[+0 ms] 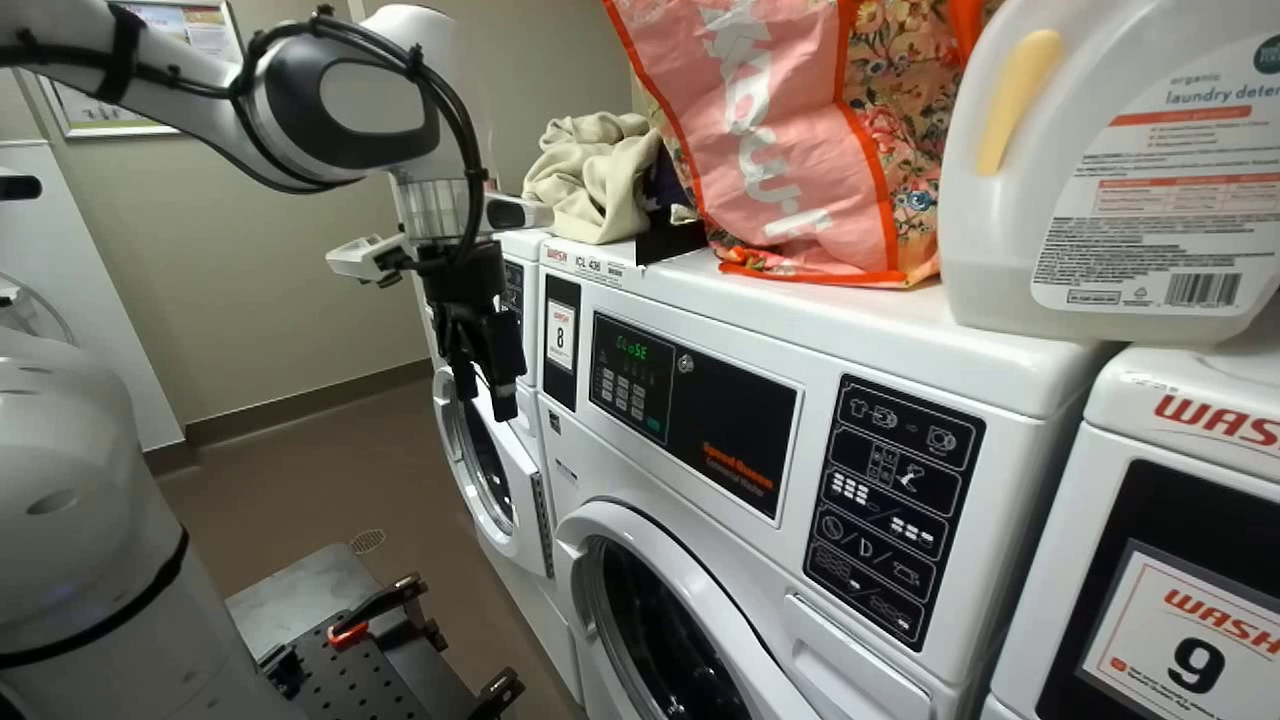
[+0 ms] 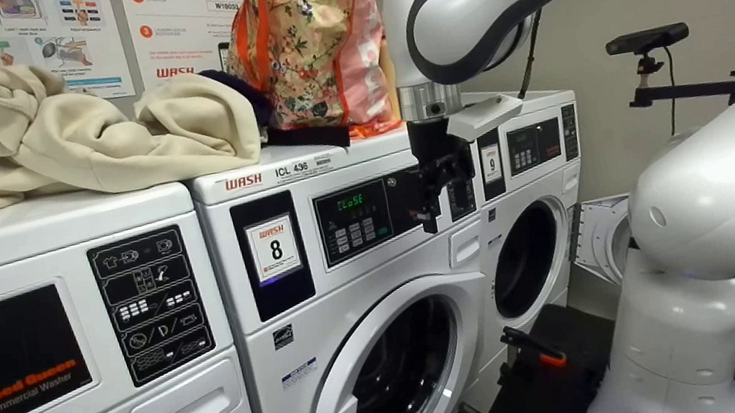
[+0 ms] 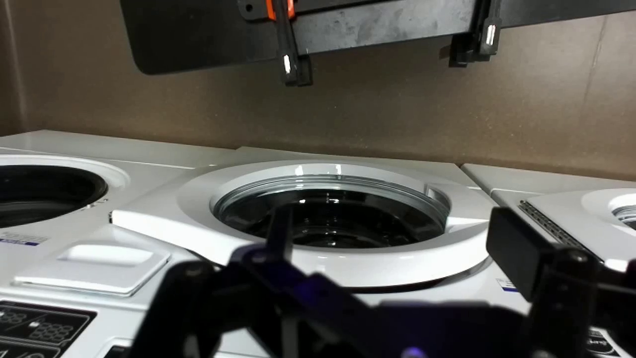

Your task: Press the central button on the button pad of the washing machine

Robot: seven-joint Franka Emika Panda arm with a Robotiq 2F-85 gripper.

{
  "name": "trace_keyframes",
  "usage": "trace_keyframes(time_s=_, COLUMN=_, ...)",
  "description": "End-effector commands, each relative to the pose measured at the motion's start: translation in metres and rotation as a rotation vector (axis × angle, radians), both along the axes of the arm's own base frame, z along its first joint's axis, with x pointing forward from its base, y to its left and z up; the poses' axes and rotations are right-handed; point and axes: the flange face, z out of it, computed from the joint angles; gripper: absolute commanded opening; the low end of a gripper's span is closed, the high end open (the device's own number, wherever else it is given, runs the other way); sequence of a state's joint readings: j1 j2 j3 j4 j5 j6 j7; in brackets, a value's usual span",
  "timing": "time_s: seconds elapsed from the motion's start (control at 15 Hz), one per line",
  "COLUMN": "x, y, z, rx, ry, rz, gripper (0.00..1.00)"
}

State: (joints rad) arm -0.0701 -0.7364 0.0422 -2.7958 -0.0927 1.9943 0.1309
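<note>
The washing machine (image 1: pixel 740 560) labelled 8 has a black control panel with a green "CLOSE" display in both exterior views. Its button pad (image 1: pixel 623 391), a small grid of pale buttons, sits under the display and also shows in an exterior view (image 2: pixel 355 237). My black gripper (image 1: pixel 486 392) points down in front of the machines, apart from the panel. In an exterior view, the gripper (image 2: pixel 438 199) overlaps the panel's right part. In the wrist view, the gripper's fingers (image 3: pixel 397 241) are wide apart with nothing between them. The round door (image 3: pixel 343 263) lies beyond; the button pad is out of view.
A cream cloth (image 1: pixel 595 180), a floral bag (image 1: pixel 790 140) and a detergent bottle (image 1: pixel 985 240) stand on the machine tops. Other washers stand on both sides, one labelled 9 (image 1: pixel 1020 640). A dark stand with clamps (image 1: pixel 350 670) is below the arm. The machine's door protrudes.
</note>
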Motion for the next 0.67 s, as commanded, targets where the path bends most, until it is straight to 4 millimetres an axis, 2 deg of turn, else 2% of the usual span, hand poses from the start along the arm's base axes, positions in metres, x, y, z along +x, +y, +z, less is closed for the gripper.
trace_keyframes(time_s=0.0, x=0.005, y=-0.004, z=-0.005, rx=0.018, ry=0.009, rz=-0.049, gripper=1.0)
trace_keyframes(time_s=0.6, x=0.045, y=-0.03, z=-0.028, rx=0.355, ry=-0.199, rz=-0.368, gripper=1.0)
